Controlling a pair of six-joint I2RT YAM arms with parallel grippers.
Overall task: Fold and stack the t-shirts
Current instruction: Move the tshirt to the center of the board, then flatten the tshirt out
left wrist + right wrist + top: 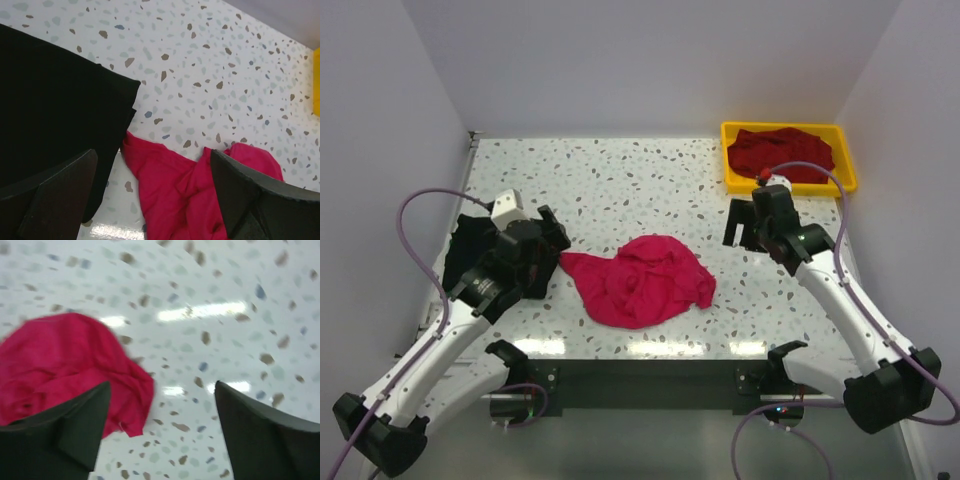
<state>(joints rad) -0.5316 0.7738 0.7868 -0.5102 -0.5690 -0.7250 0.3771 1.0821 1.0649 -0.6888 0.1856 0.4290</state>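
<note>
A bright pink-red t-shirt point(642, 279) lies crumpled at the middle front of the table; it also shows in the left wrist view point(185, 190) and the right wrist view point(70, 365). A black t-shirt point(470, 243) lies folded at the left, large in the left wrist view point(55, 105). A dark maroon t-shirt point(780, 152) lies in the yellow tray point(788, 186). My left gripper point(152, 192) is open and empty, above the pink-red shirt's left edge beside the black shirt. My right gripper point(162, 427) is open and empty, above bare table right of the pink-red shirt.
The speckled white table point(620, 180) is walled by white panels at the back and both sides. The yellow tray stands at the back right corner. The table's front edge runs just below the pink-red shirt.
</note>
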